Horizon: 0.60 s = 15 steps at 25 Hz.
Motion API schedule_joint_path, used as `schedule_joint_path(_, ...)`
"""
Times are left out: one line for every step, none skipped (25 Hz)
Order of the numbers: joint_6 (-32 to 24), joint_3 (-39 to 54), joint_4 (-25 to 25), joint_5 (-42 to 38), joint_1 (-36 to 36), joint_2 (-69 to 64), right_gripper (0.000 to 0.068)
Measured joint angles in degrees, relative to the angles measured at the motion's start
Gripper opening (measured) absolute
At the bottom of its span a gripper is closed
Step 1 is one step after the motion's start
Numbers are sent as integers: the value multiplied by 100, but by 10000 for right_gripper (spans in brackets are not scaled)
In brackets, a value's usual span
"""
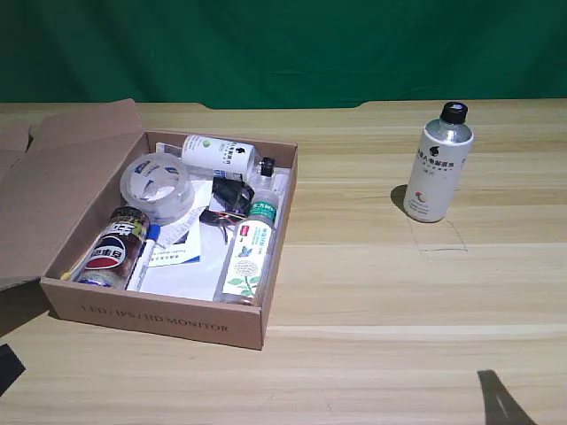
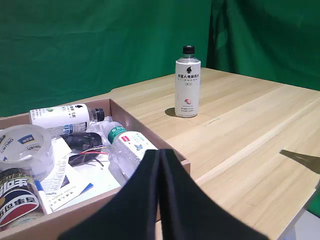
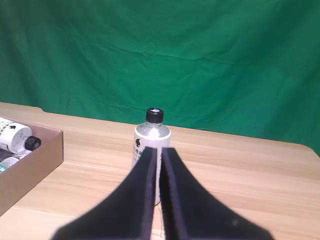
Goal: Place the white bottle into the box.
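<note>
The white bottle (image 1: 438, 164) stands upright on the wooden table, at the exterior view's right, well apart from the box (image 1: 279, 257). It has a black cap and a silvery shoulder. The left wrist view shows the white bottle (image 2: 188, 85) beyond the corner of the box (image 2: 150, 135). In the right wrist view my right gripper (image 3: 157, 150) is shut with nothing in it. Its black fingers point at the white bottle (image 3: 150, 131), which stands some way behind the tips. A corner of the box (image 3: 35, 165) shows to one side.
The box holds a lying white bottle with a green leaf mark (image 1: 217, 152), a clear bottle with a flowered label (image 1: 248, 252), a tape roll (image 1: 158, 184), a can (image 1: 113, 248) and papers. Its flap (image 1: 53, 168) lies open at the exterior view's left. A green backdrop stands behind the table.
</note>
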Motion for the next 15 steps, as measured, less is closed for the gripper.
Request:
schedule_joint_path(0, 0, 0, 0, 0, 0, 4)
schedule_joint_path(0, 0, 0, 0, 0, 0, 4)
schedule_joint_path(0, 0, 0, 0, 0, 0, 4)
schedule_joint_path(0, 0, 0, 0, 0, 12, 4)
schedule_joint_path(0, 0, 0, 0, 0, 31, 4)
schedule_joint_path(0, 0, 0, 23, 0, 106, 4)
schedule_joint_path(0, 0, 0, 55, 0, 177, 4)
schedule_joint_path(0, 0, 0, 106, 0, 245, 4)
schedule_joint_path(0, 0, 0, 186, 0, 332, 4)
schedule_joint_path(0, 0, 0, 229, 0, 370, 4)
schedule_joint_path(0, 0, -5, 273, 0, 411, 4)
schedule_joint_path(0, 0, -5, 293, 0, 465, 4)
schedule_joint_path(0, 0, -5, 293, 0, 497, 4)
schedule_joint_path(0, 0, -5, 297, 0, 557, 4)
schedule_joint_path(0, 0, -5, 297, 0, 598, 4)
